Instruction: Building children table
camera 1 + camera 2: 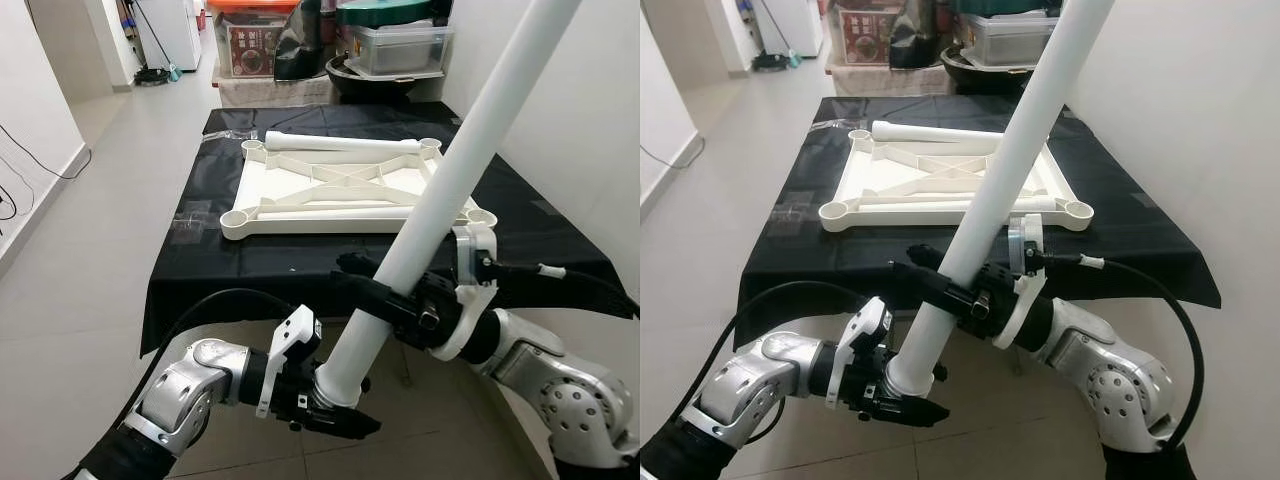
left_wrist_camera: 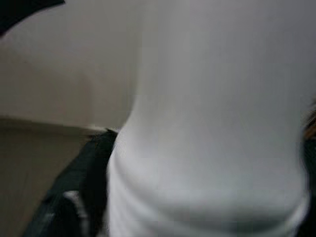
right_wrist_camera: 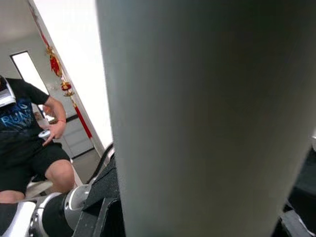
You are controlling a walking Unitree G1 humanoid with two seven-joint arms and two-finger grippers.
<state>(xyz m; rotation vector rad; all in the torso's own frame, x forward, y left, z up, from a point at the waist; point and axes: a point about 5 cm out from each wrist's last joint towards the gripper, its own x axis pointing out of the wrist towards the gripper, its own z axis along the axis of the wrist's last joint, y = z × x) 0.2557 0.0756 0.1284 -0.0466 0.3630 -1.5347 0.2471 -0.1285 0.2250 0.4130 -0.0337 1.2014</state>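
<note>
White plastic fills my head views: a long round table leg (image 1: 440,190) slants up, my left gripper (image 1: 335,400) pinching its ribbed lower end, my right gripper (image 1: 385,290) clamped higher, before the upturned white tabletop frame (image 1: 330,190) on the black-draped table (image 1: 250,255). My right wrist view adds a seated person (image 3: 27,143).

I grip a tilted white table leg (image 1: 1010,170) with my left claw (image 1: 902,392) and right claw (image 1: 940,285), before the black-draped worktop (image 1: 1140,235) bearing the inverted tabletop (image 1: 940,185).
</note>
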